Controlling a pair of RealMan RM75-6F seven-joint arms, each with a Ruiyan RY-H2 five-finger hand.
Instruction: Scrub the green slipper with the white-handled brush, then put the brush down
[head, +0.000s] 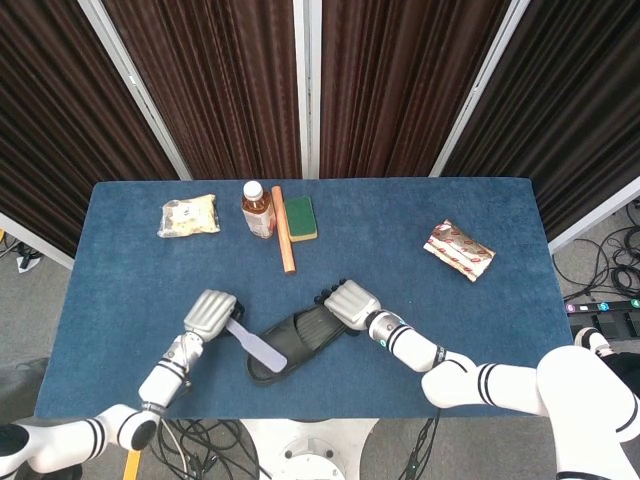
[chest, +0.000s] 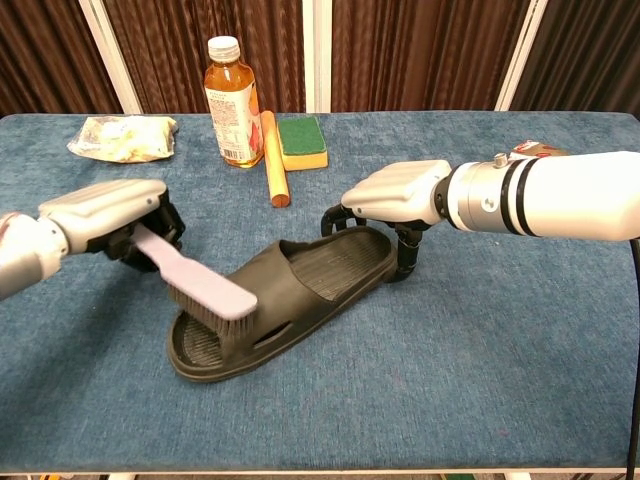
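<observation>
**Brush meets slipper at the near edge of the blue counter**

At the far left of the blue counter (head: 130, 250) lies a clear bag of pale snacks (head: 188, 216). Nearer the camera, the left hand (chest: 105, 213) has its fingers (chest: 170, 223) clenched around the handle of the white-handled brush (chest: 200, 287), which slants down and to the right so that its bristles rest on the strap over the toe end of the green slipper (chest: 285, 300). The slipper lies sole-down near the counter's front edge, just left of centre, toe toward the near left and heel toward the far right. Along the far edge stand a white-capped drink bottle (chest: 229, 102), with an orange stick (chest: 273, 158) lying just to its right and a green-and-yellow sponge (chest: 302, 142) beside that. At the slipper's heel, the right hand (chest: 400, 192) arches over the rim, its dark fingers (chest: 404, 258) curled down and grasping the heel edge on both sides. Well apart, toward the far right, a red-and-white wrapped packet (head: 458, 250) lies flat on the cloth.
</observation>
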